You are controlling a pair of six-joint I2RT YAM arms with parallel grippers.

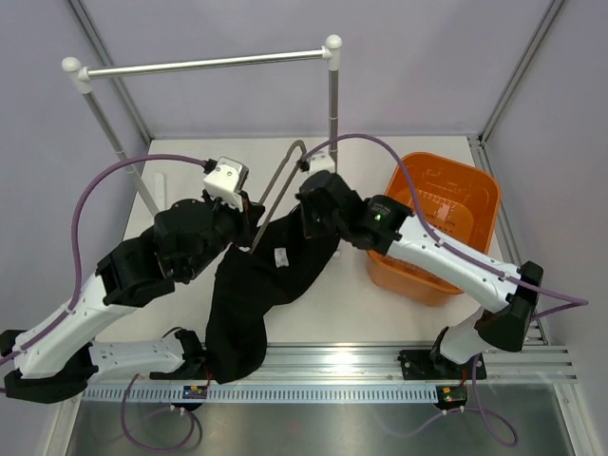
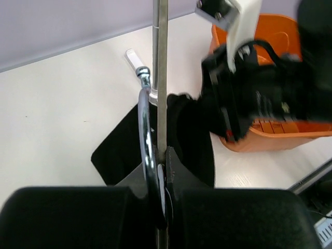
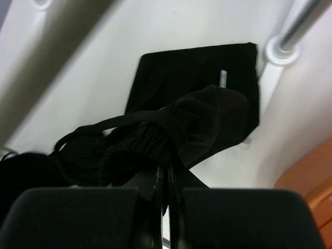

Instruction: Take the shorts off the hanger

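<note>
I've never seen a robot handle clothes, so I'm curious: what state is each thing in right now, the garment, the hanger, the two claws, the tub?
Shorts: bunched, draped toward the near table edge, not yet free of the hanger.
Hanger: off the rack, held by one end.
Left gripper: shut on the hanger.
Right gripper: shut on the shorts.
Orange bin: upright; contents unclear.
Rack rail: bare.

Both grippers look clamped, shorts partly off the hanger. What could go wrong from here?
1. The right gripper pinches only a bunched fold of the soft black shorts; the fabric may slip out as it pulls.
2. The left gripper clamps the thin grey loop hanger edge-on; a sideways tug could twist it loose.
3. The shorts trail over the table's near edge by the left arm's base and might snag there. The orange plastic bin sits close beside the right arm.
</note>
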